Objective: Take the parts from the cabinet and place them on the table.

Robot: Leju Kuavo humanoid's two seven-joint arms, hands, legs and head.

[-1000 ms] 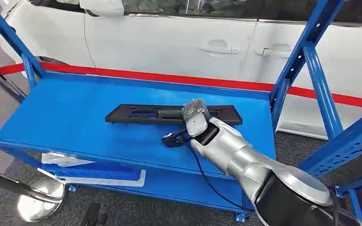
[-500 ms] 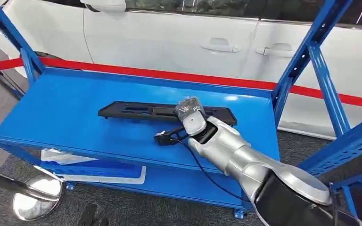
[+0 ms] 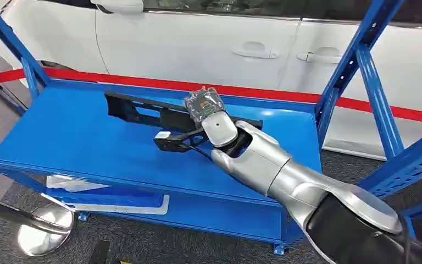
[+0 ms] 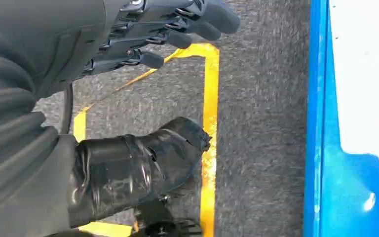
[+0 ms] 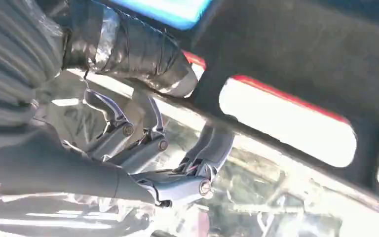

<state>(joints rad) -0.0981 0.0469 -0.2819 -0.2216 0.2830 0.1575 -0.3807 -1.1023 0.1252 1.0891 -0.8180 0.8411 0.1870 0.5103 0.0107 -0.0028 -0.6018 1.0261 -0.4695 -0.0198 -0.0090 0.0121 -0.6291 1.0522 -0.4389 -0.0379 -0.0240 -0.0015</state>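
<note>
The right hand gripped a long black plastic panel part near its middle, and the part sat raised and tilted above the blue cabinet shelf, its far-left end highest and its other end showing to the right of the hand. In the right wrist view the fingers curled around the part's slotted black frame, with the taped thumb pressing against it from the other side. A small black camera bracket jutted from the wrist just above the shelf surface. The left hand hung beside the body over grey carpet marked with yellow tape lines; its dark fingers were loosely bent, apart from each other, and held nothing. A white car stood behind the cabinet, beyond a red barrier belt. A chrome stanchion base rested on the carpet near the cabinet's front left corner.
</note>
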